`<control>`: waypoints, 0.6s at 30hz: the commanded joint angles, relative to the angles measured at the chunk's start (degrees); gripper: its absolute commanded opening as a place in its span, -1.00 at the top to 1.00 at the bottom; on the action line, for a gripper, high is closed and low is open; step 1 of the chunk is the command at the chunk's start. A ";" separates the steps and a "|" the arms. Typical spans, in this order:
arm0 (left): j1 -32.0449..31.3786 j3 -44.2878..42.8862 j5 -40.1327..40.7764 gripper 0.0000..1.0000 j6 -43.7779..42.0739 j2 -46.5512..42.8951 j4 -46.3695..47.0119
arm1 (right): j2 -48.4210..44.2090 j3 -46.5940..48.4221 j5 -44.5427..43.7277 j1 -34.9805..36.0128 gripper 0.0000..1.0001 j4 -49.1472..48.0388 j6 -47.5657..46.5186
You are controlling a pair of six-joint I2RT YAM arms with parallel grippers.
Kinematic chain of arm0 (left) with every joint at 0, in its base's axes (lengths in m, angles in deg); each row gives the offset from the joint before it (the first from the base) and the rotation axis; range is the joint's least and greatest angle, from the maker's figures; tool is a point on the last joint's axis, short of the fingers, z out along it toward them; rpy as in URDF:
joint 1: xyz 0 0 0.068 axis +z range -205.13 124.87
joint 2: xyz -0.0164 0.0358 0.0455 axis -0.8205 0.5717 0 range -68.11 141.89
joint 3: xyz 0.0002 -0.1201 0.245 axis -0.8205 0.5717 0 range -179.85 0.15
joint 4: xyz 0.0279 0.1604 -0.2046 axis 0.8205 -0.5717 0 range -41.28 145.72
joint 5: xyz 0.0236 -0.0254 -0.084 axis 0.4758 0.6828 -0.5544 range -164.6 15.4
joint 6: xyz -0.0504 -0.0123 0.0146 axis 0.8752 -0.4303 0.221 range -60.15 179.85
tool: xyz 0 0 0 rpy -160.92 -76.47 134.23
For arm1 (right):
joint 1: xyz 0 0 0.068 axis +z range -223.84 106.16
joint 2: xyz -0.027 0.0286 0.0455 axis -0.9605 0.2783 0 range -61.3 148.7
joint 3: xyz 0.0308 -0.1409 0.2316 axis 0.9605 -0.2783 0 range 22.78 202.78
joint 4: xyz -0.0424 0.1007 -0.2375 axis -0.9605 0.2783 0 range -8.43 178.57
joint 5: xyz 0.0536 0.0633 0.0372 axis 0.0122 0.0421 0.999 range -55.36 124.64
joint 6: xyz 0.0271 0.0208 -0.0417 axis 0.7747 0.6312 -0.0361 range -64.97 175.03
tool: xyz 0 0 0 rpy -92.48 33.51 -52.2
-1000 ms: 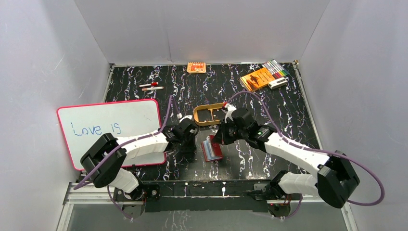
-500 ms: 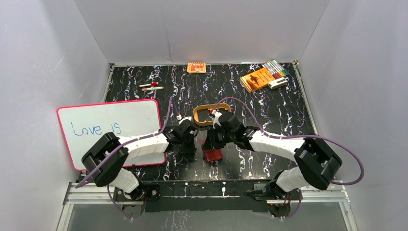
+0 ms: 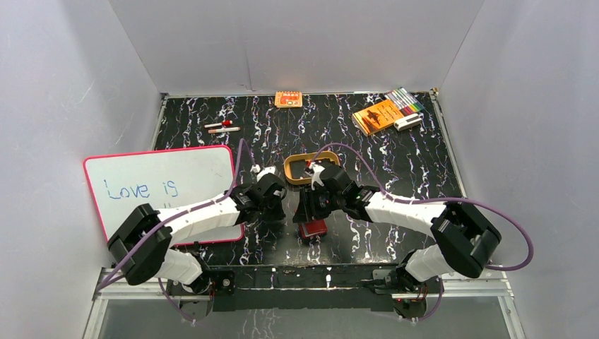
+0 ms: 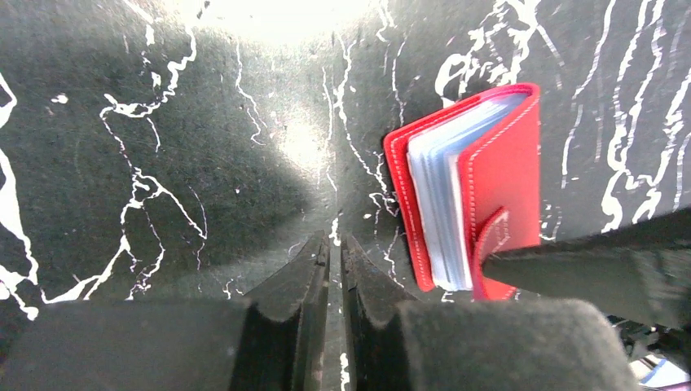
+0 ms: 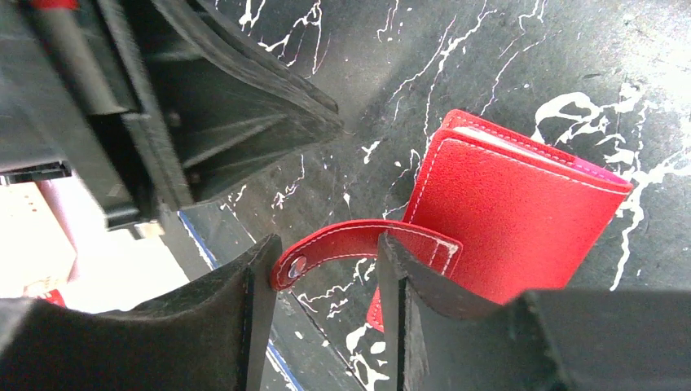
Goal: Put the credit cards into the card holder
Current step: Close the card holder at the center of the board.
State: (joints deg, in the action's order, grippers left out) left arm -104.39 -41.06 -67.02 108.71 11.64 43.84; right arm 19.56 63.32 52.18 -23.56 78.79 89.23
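Showing the right hand (image 5: pixel 326 244) from its wrist view: its fingers are standing moderately apart, and the snap tab (image 5: pixel 358 244) of the card holder (image 5: pixel 521 220) is lying across the gap, button end touching the finger at 9 o'clock. Whether the other finger is pressing on the tab cannot be told. The left hand (image 4: pixel 334 240) is resting narrowed to a thin slit, holding nothing, its tips hovering just beside the holder's 9 o'clock edge.

In the top view the right hand (image 3: pixel 305 212) is covering the far part of the card holder (image 3: pixel 313 228), which is lying near the desk's (image 3: pixel 395 162) 6 o'clock edge, at 6 o'clock of the tan tray (image 3: pixel 297 171). In the left wrist view a dark finger is crossing the holder's near end. Pale blue leaves (image 4: pixel 436 204) are showing between the half-folded covers; cards and pockets cannot be told apart.

In the left wrist view the holder's long axis is running from 6 toward 12 o'clock, tipping slightly toward 11. In the right wrist view the tab is pointing toward 9 o'clock.
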 commanded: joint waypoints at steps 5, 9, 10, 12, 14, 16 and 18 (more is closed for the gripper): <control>-0.15 -4.41 4.98 0.71 1.69 -5.36 -5.04 | 2.29 -1.78 2.49 0.16 -0.26 -3.53 -4.34; -0.06 -6.20 5.94 0.66 1.76 -5.30 -6.55 | 3.59 -2.27 2.68 0.19 -0.36 -4.38 -4.80; -0.06 -6.51 6.03 0.65 1.71 -5.30 -6.71 | 3.80 -2.34 2.67 0.19 -0.38 -4.54 -4.91; 0.11 -7.13 5.98 0.61 1.61 -5.51 -6.70 | 4.13 -2.36 2.46 0.22 -0.39 -4.68 -5.14; 0.32 -7.90 5.42 0.56 1.31 -5.73 -6.27 | 4.51 -2.36 2.37 0.12 -0.40 -4.68 -5.59; 0.74 -8.68 3.78 0.49 0.94 -5.74 -5.29 | 4.80 -2.49 2.33 0.20 -0.41 -4.76 -6.24; 1.37 -8.74 0.13 0.48 0.73 -5.39 -2.79 | 5.17 -2.74 2.03 0.22 -0.42 -4.86 -6.78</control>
State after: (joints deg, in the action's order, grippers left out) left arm -104.06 -47.51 -63.48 109.98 8.16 38.92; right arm 23.41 61.46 55.02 -23.49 74.94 85.05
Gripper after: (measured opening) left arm 0.252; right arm 0.703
